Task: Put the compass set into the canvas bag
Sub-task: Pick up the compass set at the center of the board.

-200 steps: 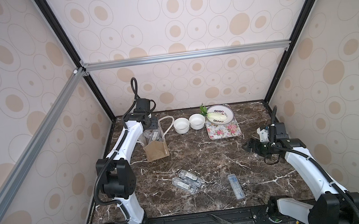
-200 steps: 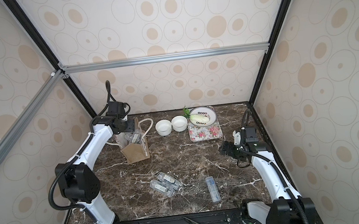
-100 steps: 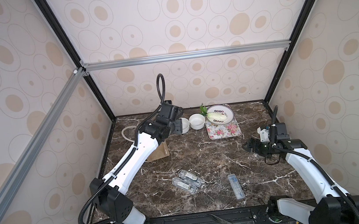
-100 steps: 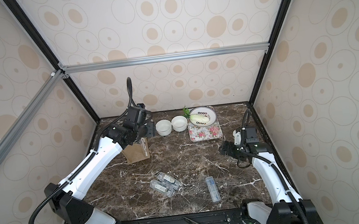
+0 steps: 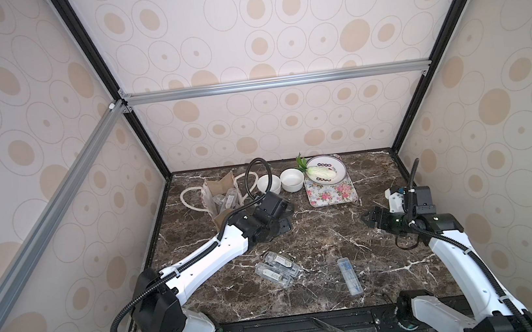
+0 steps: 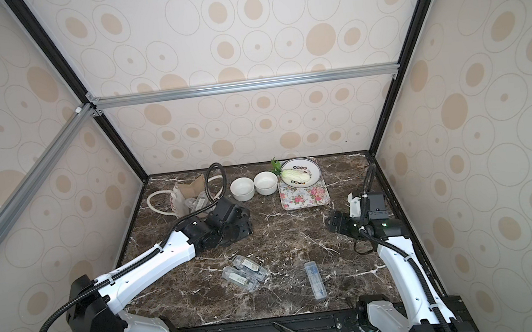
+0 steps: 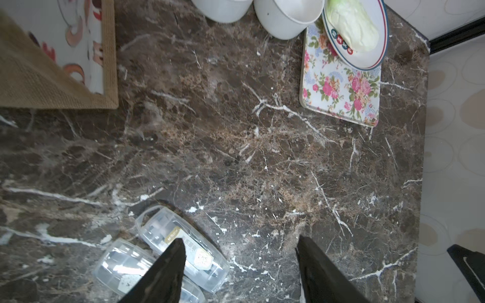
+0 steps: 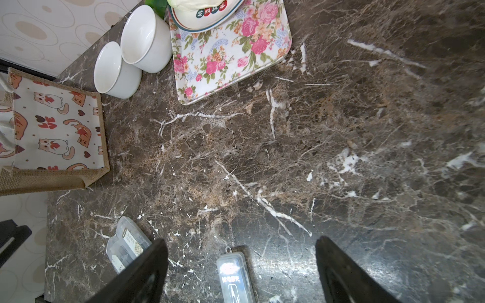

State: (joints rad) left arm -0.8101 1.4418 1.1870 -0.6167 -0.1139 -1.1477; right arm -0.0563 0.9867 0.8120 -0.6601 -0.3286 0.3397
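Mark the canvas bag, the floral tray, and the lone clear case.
canvas bag [image 8: 52,126]: right wrist view, patterned side panel.
floral tray [image 5: 332,194]: in a top view, bare front part.
lone clear case [image 5: 349,276]: in a top view, its middle.

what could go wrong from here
1. The two clear cases lie side by side, touching, so the open left gripper may nudge one aside or pinch both.
2. The soft canvas bag already holds other cases; another drop could snag or tip it toward the nearest white bowl.
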